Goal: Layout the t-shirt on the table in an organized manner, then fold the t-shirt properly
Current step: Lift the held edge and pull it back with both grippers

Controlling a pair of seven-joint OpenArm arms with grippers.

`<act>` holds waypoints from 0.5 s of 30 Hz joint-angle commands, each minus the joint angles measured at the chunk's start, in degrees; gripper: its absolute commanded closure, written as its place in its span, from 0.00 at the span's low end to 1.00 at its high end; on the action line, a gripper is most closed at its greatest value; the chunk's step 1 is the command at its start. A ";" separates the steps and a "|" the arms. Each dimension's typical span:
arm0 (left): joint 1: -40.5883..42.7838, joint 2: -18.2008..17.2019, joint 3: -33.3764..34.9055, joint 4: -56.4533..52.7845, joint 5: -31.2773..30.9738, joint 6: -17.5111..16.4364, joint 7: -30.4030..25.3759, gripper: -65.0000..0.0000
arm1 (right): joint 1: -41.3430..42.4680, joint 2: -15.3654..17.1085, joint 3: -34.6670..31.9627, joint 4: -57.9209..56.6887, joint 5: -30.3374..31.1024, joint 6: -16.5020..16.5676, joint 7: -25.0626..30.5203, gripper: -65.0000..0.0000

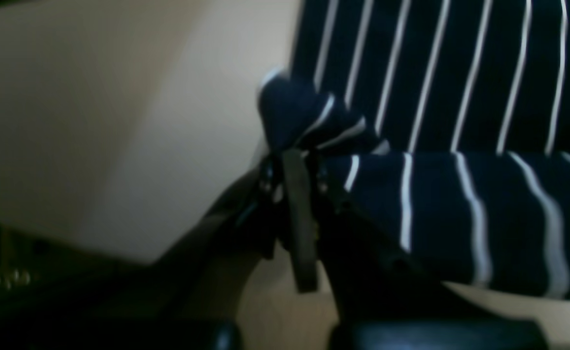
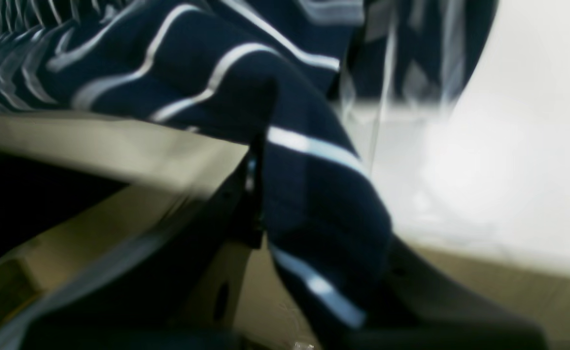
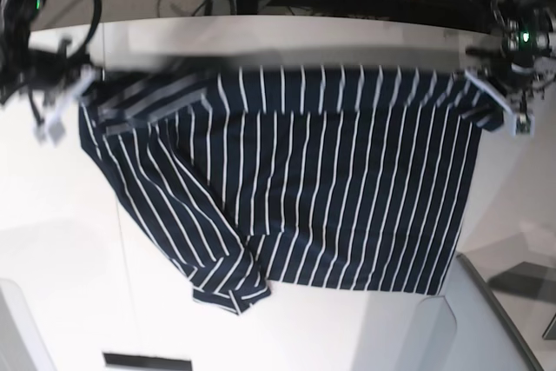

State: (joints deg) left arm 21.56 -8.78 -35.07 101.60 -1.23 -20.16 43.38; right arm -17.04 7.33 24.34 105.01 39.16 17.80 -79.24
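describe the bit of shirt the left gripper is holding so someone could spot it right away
On the large white matte table, the dark navy white-striped fabric t-shirt lies spread wide. At its far corner on the base view's right, the black left gripper is shut on a small bunched fold of cloth, puckered while the surrounding fabric is stretched smooth.

Motion-blurred t-shirt (image 2: 314, 204) fabric hides the right pincer (image 2: 260, 194) tips.

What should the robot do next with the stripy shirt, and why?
Probably lower both corners and lay the far edge flat. The left gripper and right gripper each pinch the t-shirt, stretched wide over the table, but one sleeve lies folded across the body and needs spreading afterwards.
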 commanded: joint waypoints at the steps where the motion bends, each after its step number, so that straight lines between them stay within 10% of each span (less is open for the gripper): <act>1: 0.99 -0.76 -0.32 1.56 0.05 0.25 -0.87 1.00 | -0.94 0.36 0.32 2.29 0.89 0.09 1.13 0.99; 15: 4.94 -0.85 -3.48 1.21 0.66 0.16 -0.69 1.00 | -4.54 1.24 0.59 2.20 0.27 3.16 1.13 0.99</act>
State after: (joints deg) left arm 26.06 -8.88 -38.06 101.84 -1.26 -20.58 43.07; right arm -21.12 8.03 24.56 106.80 39.46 21.02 -77.82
